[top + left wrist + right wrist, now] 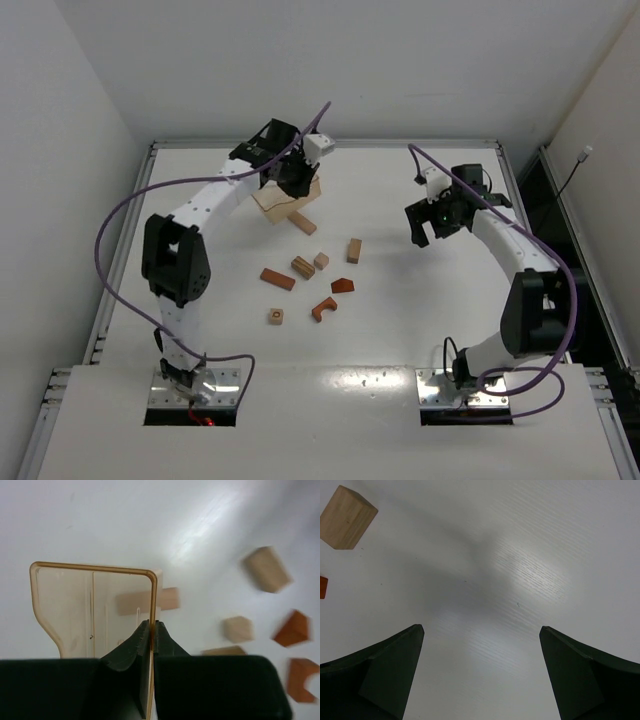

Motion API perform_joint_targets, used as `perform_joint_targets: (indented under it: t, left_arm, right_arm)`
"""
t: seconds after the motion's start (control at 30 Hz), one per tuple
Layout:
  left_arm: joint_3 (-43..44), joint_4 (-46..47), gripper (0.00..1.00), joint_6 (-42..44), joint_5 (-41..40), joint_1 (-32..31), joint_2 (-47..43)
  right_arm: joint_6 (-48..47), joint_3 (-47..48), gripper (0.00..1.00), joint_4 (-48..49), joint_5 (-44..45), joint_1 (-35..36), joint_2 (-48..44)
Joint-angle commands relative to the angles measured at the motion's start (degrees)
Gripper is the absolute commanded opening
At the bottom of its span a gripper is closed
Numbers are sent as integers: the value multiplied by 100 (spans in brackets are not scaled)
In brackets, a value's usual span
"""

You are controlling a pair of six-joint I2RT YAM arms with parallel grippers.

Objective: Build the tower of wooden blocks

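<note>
Wood blocks (303,266) mid table (420,330) (off edges); L gripper (151,627) pinches box (90,605).

White table (420,330), plain white walls (60,90), soft glare on table surface

Tan and reddish-brown blocks (278,279), amber-edged clear panel (75,610), white table (420,320).

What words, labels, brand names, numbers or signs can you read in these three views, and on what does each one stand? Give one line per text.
None: no readable text shows in any view.
The wooden blocks are plain on every face that shows.
The clear panel, pinched in the jaws of the left gripper, carries no print.
The table bears no markings.
</note>
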Motion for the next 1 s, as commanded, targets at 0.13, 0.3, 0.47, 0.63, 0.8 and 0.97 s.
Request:
perform_joint_targets:
  t: [0.13, 0.3, 0.47, 0.63, 0.8, 0.97]
  left_arm:
    - [405, 662, 0, 698, -2075, 192, 1020]
    - [817, 874, 0, 831, -2261, 245, 1635]
    - [1196, 1006, 0, 902, -2192, 245, 2120]
    - [925, 1242, 0, 1253, -1059, 307, 2208]
    - [677, 1533, 0, 1508, 232, 456, 2286]
    - [888, 648, 0, 1771, 1314, 447, 2341]
  right_arm:
    - [90, 190, 97, 195, 28, 59, -63]
    - [90, 190, 97, 195, 28, 59, -63]
    - [90, 190, 97, 195, 80, 59, -63]
    - [90, 190, 97, 195, 80, 59, -63]
    - [37, 190, 97, 142, 80, 59, -10]
    - [37, 190, 97, 142, 80, 59, -63]
